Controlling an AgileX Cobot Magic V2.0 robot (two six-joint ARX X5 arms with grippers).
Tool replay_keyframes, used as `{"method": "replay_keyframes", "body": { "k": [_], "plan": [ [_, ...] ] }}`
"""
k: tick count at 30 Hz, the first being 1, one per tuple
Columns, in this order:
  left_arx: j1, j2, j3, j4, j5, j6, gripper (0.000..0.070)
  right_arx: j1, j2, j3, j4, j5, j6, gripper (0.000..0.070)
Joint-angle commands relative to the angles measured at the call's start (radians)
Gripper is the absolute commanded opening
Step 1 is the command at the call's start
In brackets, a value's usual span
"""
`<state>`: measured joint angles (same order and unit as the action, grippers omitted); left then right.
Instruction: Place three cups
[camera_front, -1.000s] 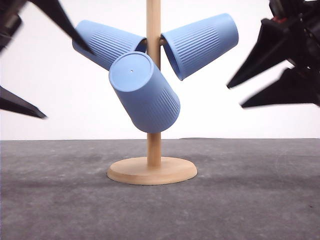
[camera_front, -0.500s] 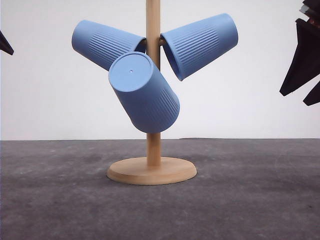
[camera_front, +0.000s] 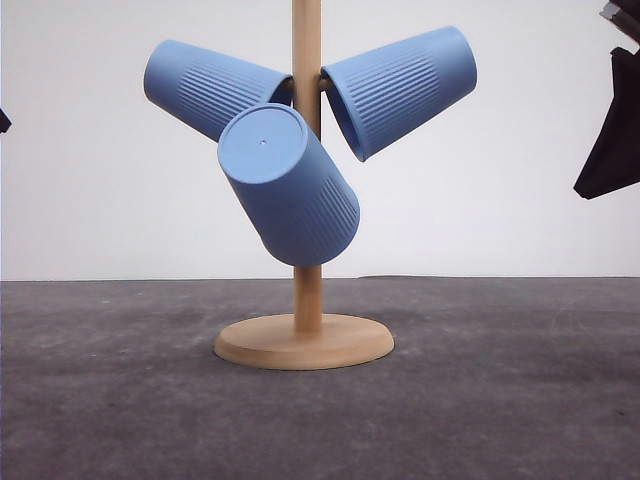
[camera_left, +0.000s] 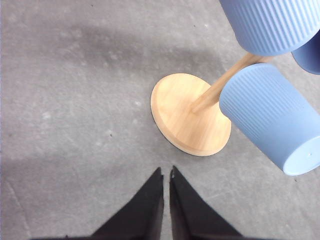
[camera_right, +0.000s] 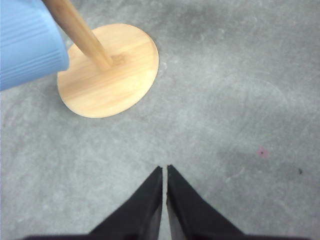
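Observation:
Three light-blue ribbed cups hang on the wooden stand. One cup points up-left, another cup points up-right, and the third cup hangs in front with its base toward the camera. The left wrist view has two cups above the stand's round base. In the right wrist view one cup sits by the pole. My left gripper is shut and holds nothing. My right gripper is shut too, with nothing in it. Both hover over bare table, apart from the stand.
The stand rests on a grey table before a white wall. A dark part of the right arm shows at the front view's right edge. Open table lies on both sides of the stand's base.
Both arms have drawn back outward from the stand, left arm to the left edge, right arm to the right edge. The cups and stand have not moved.

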<state>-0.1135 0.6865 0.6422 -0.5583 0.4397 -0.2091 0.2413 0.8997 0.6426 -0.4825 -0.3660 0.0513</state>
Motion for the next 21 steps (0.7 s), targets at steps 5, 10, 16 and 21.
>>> {"method": "replay_keyframes", "body": {
  "k": [5,10,16,21],
  "plan": [
    [-0.001,0.004,0.002,0.005,-0.002,0.017,0.0,0.004,0.006,0.014,0.011,0.0,-0.006,0.0009],
    [-0.007,-0.035,-0.01,0.013,-0.004,0.067,0.0,0.004,0.006,0.014,0.011,0.0,-0.006,0.001],
    [0.02,-0.286,-0.247,0.235,-0.167,0.166,0.0,0.004,0.006,0.014,0.011,0.0,-0.006,0.0009],
    [0.067,-0.563,-0.429,0.26,-0.351,0.164,0.0,0.004,0.006,0.014,0.011,0.0,-0.006,0.0009]
  ]
}}
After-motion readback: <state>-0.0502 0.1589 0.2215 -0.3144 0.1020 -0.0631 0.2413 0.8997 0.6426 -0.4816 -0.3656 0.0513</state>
